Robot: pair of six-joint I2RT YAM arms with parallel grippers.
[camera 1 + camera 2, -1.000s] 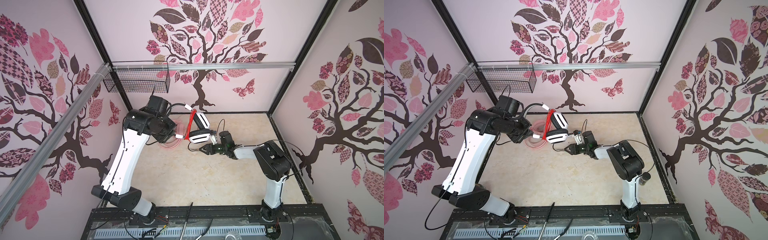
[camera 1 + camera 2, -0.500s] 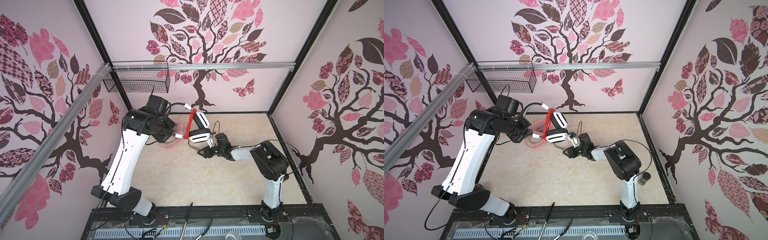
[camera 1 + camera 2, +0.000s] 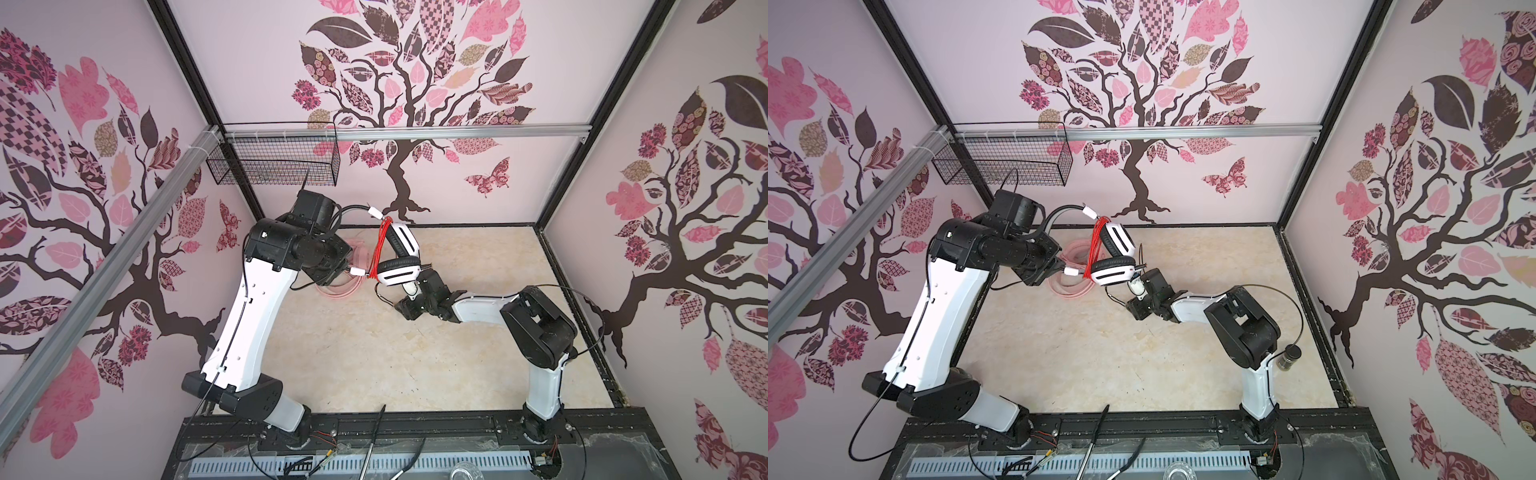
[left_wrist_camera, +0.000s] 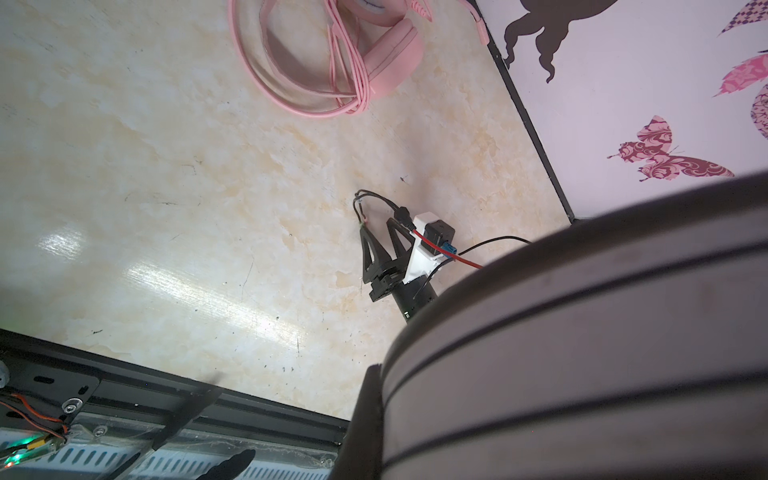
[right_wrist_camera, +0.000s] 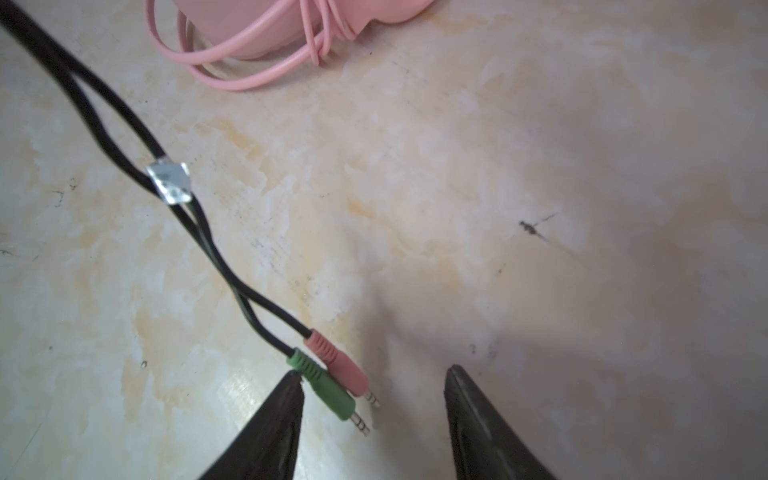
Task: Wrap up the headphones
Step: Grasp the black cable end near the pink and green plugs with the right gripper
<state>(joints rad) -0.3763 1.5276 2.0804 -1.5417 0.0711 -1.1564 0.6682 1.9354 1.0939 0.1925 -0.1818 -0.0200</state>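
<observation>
The white-and-black headphones (image 3: 401, 274) (image 3: 1115, 274) hang in the air with the orange-red cord (image 3: 379, 249) wound over the band. My left gripper (image 3: 345, 269) is shut on them, and the band (image 4: 582, 332) fills its wrist view beside one dark finger (image 4: 368, 415). The cord's black end (image 5: 124, 137) trails down to a green plug (image 5: 324, 384) and a pink plug (image 5: 338, 363). Both plugs lie between the fingers of my open right gripper (image 5: 372, 372) (image 3: 405, 309) (image 4: 376, 224), close to one finger and not clamped. The pink headphones (image 4: 332, 62) (image 3: 1071, 286) lie on the table with their cord wound round them.
A black wire basket (image 3: 274, 162) hangs on the back left wall. A small dark canister (image 3: 1289, 357) sits by the right arm's elbow. The black base rail (image 3: 415, 428) runs along the table's front edge.
My right gripper has shifted a little to the left and toward the front, below the hanging earcup. The left arm and the headset it holds have stayed put.
</observation>
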